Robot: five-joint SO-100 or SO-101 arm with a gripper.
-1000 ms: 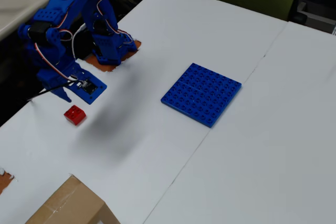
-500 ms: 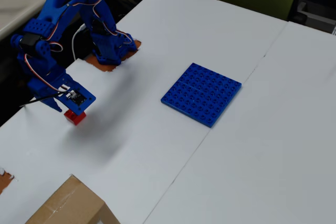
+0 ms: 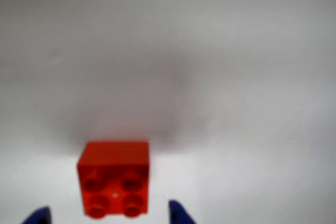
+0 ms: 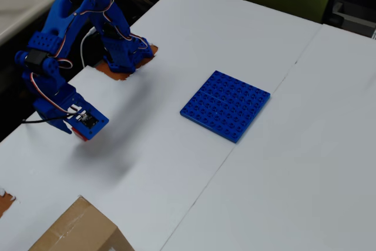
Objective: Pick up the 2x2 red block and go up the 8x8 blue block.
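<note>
Two blue fingertips poke up from the bottom edge of the wrist view, one at the lower left and one (image 3: 178, 212) right of centre, with the gripper (image 3: 107, 216) partly open and holding nothing. Between those tips sits the red block (image 3: 114, 178), its four studs facing the camera and its body resting on the white table (image 3: 236, 77). The block lies nearer the right tip than the left, though a sliver of white shows on both sides, so neither finger touches it. A soft grey shadow spreads across the table beyond the block, on its far side from the jaws.

From the overhead view, the blue arm (image 4: 64, 39) bends down from its base at the upper left, and its gripper (image 4: 76, 127) hangs low over the left part of the table (image 4: 176, 163). Only a thin strip of the red block (image 4: 80, 134) peeks out beneath the gripper's body; whether the jaws are open cannot be told from this angle. The blue plate (image 4: 226, 105) lies flat well apart from the jaws, off to the right near the seam where two white table panels meet. A brown cardboard box (image 4: 79, 230) juts in at the bottom edge, below the gripper and clear of it.
</note>
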